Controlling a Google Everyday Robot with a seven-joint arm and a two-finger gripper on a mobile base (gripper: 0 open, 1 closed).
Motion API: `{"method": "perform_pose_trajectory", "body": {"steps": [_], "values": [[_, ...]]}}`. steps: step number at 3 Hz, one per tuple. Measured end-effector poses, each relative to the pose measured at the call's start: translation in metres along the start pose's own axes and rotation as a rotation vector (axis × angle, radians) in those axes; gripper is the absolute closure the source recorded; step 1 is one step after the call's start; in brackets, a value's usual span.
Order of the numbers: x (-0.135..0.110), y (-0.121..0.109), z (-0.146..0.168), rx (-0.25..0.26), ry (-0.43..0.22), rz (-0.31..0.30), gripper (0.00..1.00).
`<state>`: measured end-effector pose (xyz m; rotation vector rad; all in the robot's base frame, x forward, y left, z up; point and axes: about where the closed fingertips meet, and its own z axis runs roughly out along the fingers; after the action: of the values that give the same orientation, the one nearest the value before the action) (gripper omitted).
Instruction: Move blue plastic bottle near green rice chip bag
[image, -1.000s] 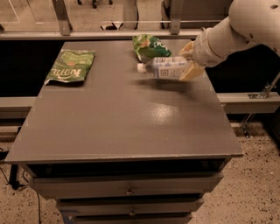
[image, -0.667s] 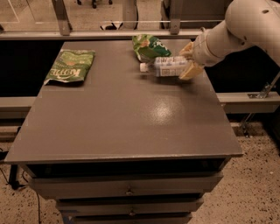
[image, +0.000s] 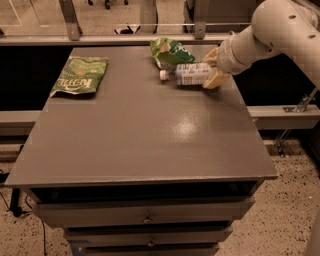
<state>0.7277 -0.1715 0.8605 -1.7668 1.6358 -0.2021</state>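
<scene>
Two snack bags and one bottle sit on the grey tabletop (image: 150, 135), seen from the front of the cabinet. The white arm (image: 270, 30) reaches in from the right over the far right corner, and the gripper (image: 210, 69) is at that corner, close to the back edge. Its two tan fingers (image: 214, 81) are opening around the base end of the blue plastic bottle (image: 192, 74), one finger on the far side of it and one on the near side. The bottle lies on its side and extends left from the gripper, its white cap (image: 163, 75) at the end farthest from the fingers and its pale label facing up. I cannot tell whether the bottle rests on the surface or hangs just above it. The green rice chip bag (image: 172, 51), puffy and wrinkled, lies just beyond the bottle, left of the gripper and a little farther back; its near edge looks to touch or almost touch the cap end. A flat dark-green bag (image: 80, 75) with white lettering lies well apart, far to the gripper's left near the opposite side edge. Drawer fronts (image: 145, 217) show under the tabletop's near edge.
</scene>
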Motion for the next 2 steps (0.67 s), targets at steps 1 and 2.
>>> {"method": "perform_pose_trajectory", "body": {"steps": [1,2], "values": [[0.0007,-0.0054,0.0018,-0.001,-0.004,-0.005,0.36],[-0.0014,-0.0080,0.0018,-0.009,-0.014,-0.010,0.12]]}}
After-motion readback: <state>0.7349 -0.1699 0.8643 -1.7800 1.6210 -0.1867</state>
